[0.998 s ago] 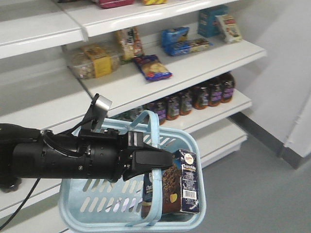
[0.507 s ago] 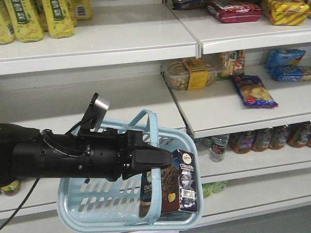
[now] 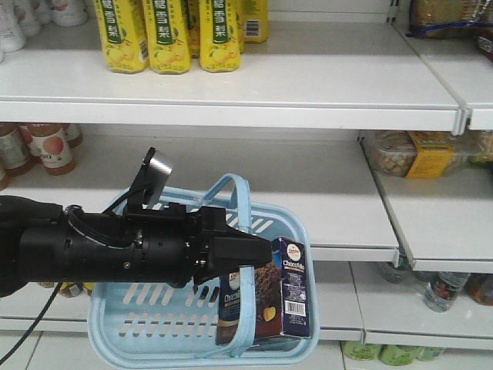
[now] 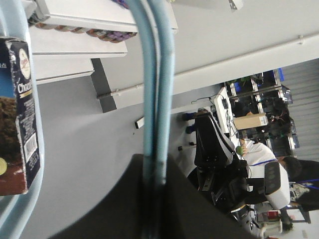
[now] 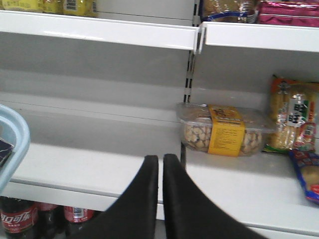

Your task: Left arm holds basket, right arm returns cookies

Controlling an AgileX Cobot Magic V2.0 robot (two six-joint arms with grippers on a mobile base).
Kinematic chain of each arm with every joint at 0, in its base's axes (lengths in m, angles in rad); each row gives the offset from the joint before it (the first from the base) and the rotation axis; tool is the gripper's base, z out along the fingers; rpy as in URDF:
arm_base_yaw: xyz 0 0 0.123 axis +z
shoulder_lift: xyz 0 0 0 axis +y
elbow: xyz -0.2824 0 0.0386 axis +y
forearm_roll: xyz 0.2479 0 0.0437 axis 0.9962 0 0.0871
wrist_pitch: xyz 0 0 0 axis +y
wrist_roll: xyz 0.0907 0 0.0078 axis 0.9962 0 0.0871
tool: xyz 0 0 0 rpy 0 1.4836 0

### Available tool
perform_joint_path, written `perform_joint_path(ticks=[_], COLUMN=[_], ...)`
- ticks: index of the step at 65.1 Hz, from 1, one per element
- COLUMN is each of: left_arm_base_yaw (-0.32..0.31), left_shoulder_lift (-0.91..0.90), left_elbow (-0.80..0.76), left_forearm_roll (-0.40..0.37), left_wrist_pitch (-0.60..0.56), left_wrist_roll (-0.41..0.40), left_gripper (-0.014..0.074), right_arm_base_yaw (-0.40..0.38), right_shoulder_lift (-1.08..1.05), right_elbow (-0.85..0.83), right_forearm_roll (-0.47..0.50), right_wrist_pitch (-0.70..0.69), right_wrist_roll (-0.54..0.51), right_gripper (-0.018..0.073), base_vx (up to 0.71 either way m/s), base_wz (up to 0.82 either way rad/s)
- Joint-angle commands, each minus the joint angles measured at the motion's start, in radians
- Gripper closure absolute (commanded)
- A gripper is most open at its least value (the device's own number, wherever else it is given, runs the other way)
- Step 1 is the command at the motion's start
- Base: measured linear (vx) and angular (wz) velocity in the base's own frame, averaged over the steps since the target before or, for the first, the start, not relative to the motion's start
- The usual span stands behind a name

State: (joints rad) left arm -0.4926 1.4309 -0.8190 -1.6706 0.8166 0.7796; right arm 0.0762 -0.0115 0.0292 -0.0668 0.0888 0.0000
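left arm [image 3: 92,254] level, reaching to the right | left gripper [image 3: 262,250] clamped on the handles [image 3: 243,199] of the basket [image 3: 146,339]; basket hangs below it | cookies [image 3: 271,297] upright in the right end of the basket | right gripper [image 5: 160,162] with fingers together, holding nothing; clear tub [image 5: 222,130] on the shelf [image 5: 89,169] beyond

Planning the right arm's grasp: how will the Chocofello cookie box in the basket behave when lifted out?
The cookie box looks like stiff cardboard with flat faces, so a pinch should hold. Probably light for its size. Standing on its narrow end in the basket, it may tip if nudged.
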Motion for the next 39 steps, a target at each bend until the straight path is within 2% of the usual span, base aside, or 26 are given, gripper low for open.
perform_joint_path(ticks=[1,17,39], left_arm_base_yaw=[-0.005,-0.005,-0.005], left_shoulder_lift=[-0.042,-0.042,-0.042], left_elbow=[-0.033,-0.033,-0.033], left_forearm_roll=[-0.109,-0.109,-0.109], left_wrist_pitch=[0.057,0.057,0.057], left_wrist_roll=[0.013,0.013,0.013], left_gripper=[0.0599,0.0599,0.0599], right_arm_base_yaw=[-0.006,-0.006,-0.006], right_shoulder_lift=[-0.012,-0.012,-0.012], right_elbow=[0.017,0.017,0.017], right_forearm_roll=[-0.008,-0.008,-0.008], right_wrist_pitch=[-0.074,-0.074,-0.074], right_wrist_roll=[0.000,0.000,0.000], right_gripper=[0.0570,0.0570,0.0570], base_vx=[0.13,0.12,0.10], base_wz=[0.36,0.21,-0.01])
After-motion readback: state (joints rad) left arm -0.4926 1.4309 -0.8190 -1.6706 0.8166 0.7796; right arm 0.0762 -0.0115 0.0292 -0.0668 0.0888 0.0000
